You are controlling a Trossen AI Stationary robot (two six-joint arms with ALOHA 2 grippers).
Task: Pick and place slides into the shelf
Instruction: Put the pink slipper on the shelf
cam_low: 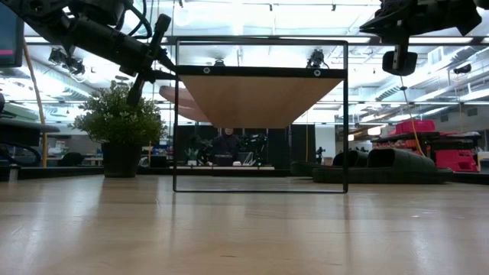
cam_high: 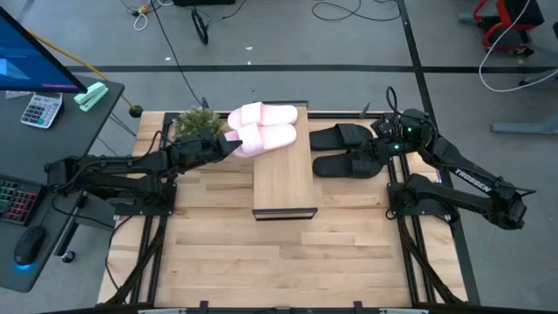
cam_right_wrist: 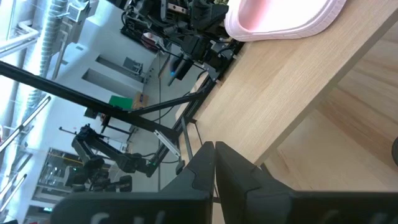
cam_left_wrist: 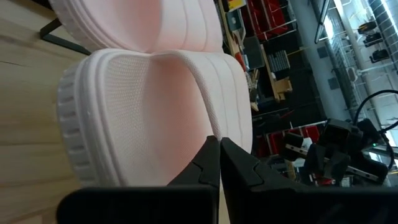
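Two pale pink slides [cam_high: 261,127] lie side by side on the far end of the shelf's [cam_high: 283,179] wood plank top. My left gripper [cam_high: 234,146] is shut and comes in level from the table's left. Its tips [cam_left_wrist: 219,143] are at the toe end of the nearer pink slide [cam_left_wrist: 143,118]. Two black slides [cam_high: 344,150] rest on the table right of the shelf. My right gripper [cam_right_wrist: 214,148] is shut and held high above them [cam_low: 399,61], pointing toward the shelf. My left gripper's shut fingertips stand at the toe of the nearer pink slide [cam_left_wrist: 186,134], coming level from the table's left. Whether they touch it I cannot tell. The slide lies flat on the shelf top.
A small potted plant [cam_high: 196,124] stands at the table's far left, just behind my left arm. The shelf's black metal frame [cam_low: 260,114] stands at mid table, with bare table in front of it. A desk with a calculator [cam_high: 41,110] is off to the left.
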